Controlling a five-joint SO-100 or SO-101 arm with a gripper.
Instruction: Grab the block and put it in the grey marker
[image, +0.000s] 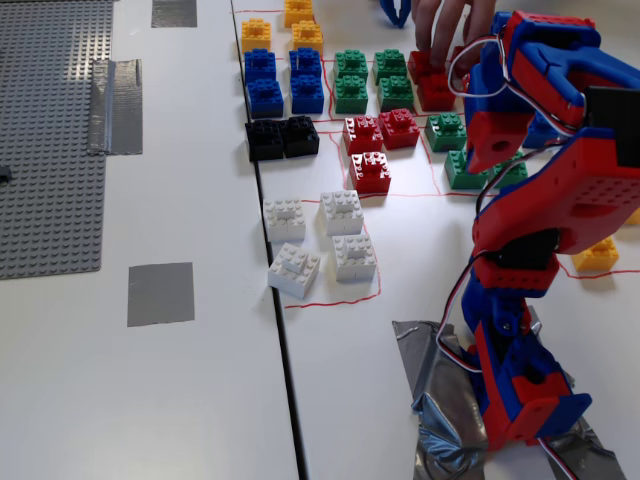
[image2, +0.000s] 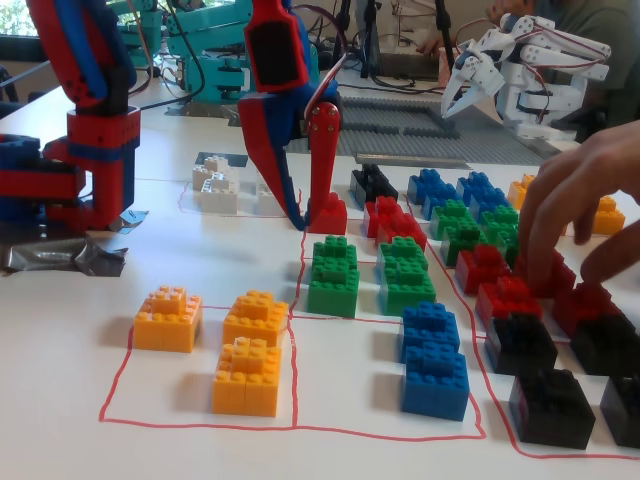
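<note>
A fixed view shows the jaws nearly closed in the air, nothing between them; no legible writing.

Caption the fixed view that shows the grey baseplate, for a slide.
Arm reaching toward colour-sorted bricks; black blocks beside the seam, grey tape square nearer the camera.

My gripper (image2: 310, 218) hangs nearly closed above the bricks (image: 372, 150), both fingers free. The block (image: 282, 137) sits near, white bricks (image: 320, 240) just beside it. A person's hand (image2: 585, 215) blocks the far bricks. White bricks stand between the red bricks and the grey marker (image: 160, 294).
</note>
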